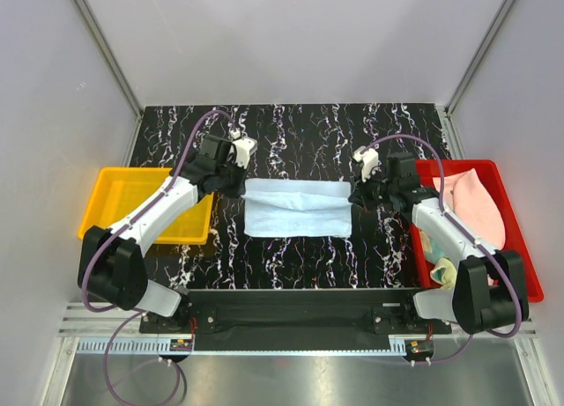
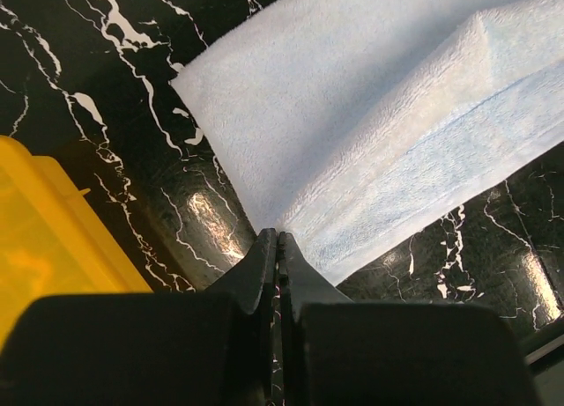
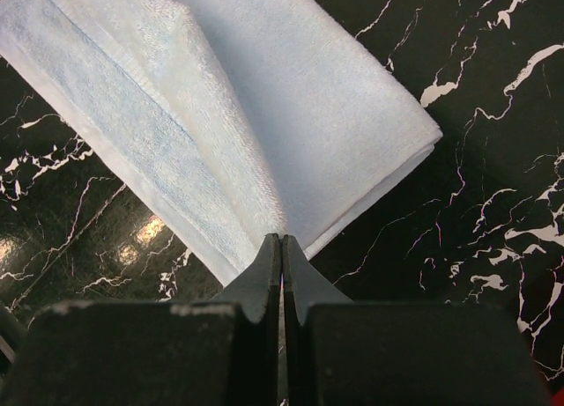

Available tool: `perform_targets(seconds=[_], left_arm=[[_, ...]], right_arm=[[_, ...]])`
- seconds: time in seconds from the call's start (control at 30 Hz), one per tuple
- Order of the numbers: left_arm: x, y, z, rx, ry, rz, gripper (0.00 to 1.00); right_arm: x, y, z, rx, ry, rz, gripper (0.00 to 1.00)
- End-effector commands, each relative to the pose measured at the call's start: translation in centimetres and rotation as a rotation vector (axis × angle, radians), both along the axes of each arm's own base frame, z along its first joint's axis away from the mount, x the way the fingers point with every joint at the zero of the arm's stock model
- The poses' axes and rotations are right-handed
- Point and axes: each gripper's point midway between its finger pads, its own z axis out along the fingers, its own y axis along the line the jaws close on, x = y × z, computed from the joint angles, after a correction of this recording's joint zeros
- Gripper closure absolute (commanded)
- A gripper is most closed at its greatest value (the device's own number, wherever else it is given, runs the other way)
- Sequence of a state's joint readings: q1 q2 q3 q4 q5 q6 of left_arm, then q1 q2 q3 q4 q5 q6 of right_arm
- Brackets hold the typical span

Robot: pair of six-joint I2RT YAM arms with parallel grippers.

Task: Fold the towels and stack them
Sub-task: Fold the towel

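the left pincer (image 2: 278,239) is clenched, its two fingers pressed tip to tip at the bottom centre of the left wrist view, and a raised ridge of the light blue towel (image 2: 352,115) runs straight into that tip, so it looks to be nipping the towel's edge. the right pincer (image 3: 282,240) is clenched the same way at the bottom centre of its own view, with the cloth drawn up to its tip in a soft crease. each holds one short end, most likely so that a long edge can be carried over as one straight line and the fold lands square rather than skewed.

outward from the pincers, the towel lies partly on the black marbled desk in the middle of the top view, its held edge lifted, a wide rectangle with one layer already lapped over another; the lapped flap shows as a paler band along its length. my reading is that this is mid-fold, with stacking not yet begun.

at the left of the top view the yellow tray (image 1: 115,190) sits beside the left arm, nothing visible in it, perhaps meant for the finished stack. at the right the red tray (image 1: 529,274) holds a pink towel (image 1: 476,203) and a crumpled yellow-green towel (image 1: 443,269), both unfolded and partly hidden by the right arm.
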State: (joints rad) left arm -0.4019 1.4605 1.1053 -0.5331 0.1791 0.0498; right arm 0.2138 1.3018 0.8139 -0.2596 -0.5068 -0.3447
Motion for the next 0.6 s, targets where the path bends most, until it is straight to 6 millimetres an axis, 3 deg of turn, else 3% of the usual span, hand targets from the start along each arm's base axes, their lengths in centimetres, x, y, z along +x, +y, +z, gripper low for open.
perform_targets(seconds=[0.0, 0.3, 0.57], left_arm=[[-0.1, 0.2, 1.8, -0.020, -0.048, 0.013, 1.00], [-2.4, -0.1, 0.1, -0.062, 0.028, 0.003, 1.00], [-4.4, 0.3, -2.1, -0.022, 0.081, -0.006, 1.00]], right_arm=[[0.1, -0.1, 1.2, 0.010, -0.021, -0.033, 1.00], [-1.2, -0.7, 0.4, 0.001, 0.010, -0.063, 1.00], [-2.6, -0.9, -1.7, -0.029, 0.108, -0.055, 1.00]])
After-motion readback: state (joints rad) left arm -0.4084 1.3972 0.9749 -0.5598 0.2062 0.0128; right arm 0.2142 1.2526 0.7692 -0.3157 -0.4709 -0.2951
